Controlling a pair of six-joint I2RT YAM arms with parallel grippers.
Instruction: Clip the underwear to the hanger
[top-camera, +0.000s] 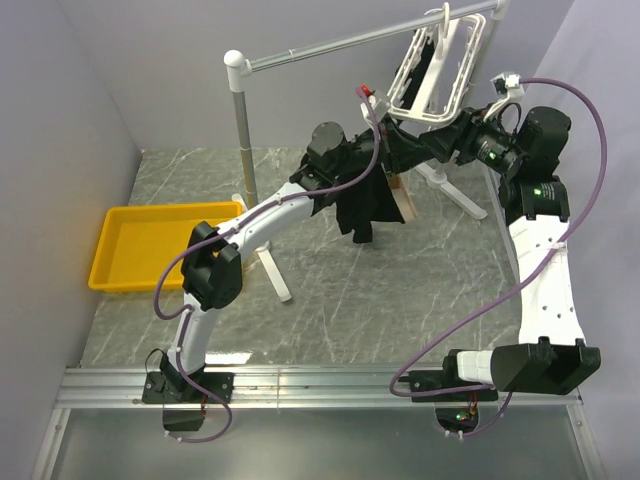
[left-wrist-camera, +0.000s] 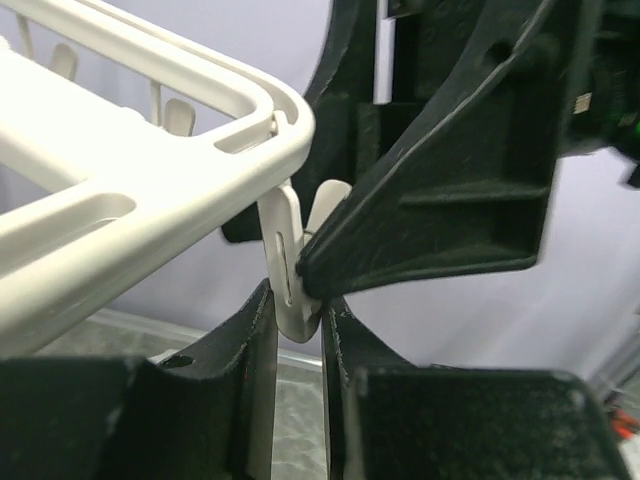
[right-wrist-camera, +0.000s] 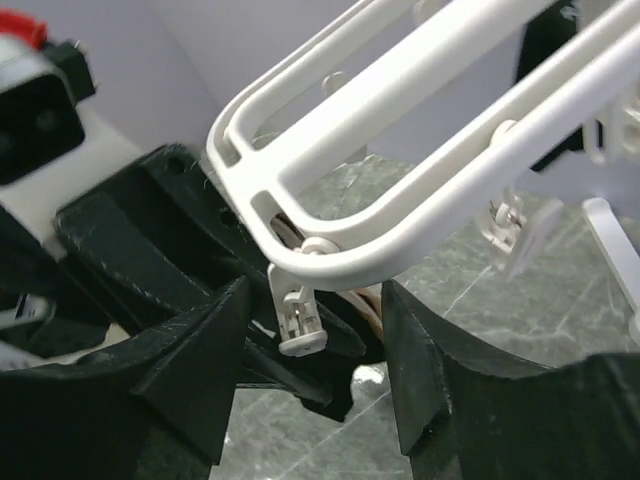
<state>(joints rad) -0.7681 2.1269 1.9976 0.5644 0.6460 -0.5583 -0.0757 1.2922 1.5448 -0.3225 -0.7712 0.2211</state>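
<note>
since clip (right-wrist-camera: 298, 320) must bite waistband (top-camera: 405, 203), underwear (top-camera: 365, 205) hangs bunched under hanger (left-wrist-camera: 180, 185) corner; left gripper (left-wrist-camera: 300, 300) pinched nearly together round clip tip, grip on cloth unclear; right gripper (right-wrist-camera: 318, 295) spread apart, straddling clip, likely to squeeze it open.

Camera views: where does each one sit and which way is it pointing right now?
Top external: above and behind the bases, looking down on the table, both arms, the hanger and underwear.
Left wrist: on the left arm, looking past the left gripper at a clip.
Right wrist: on the right arm, looking past the right gripper at the hanger corner.
Shared: both wrist views show that corner clip.
</note>
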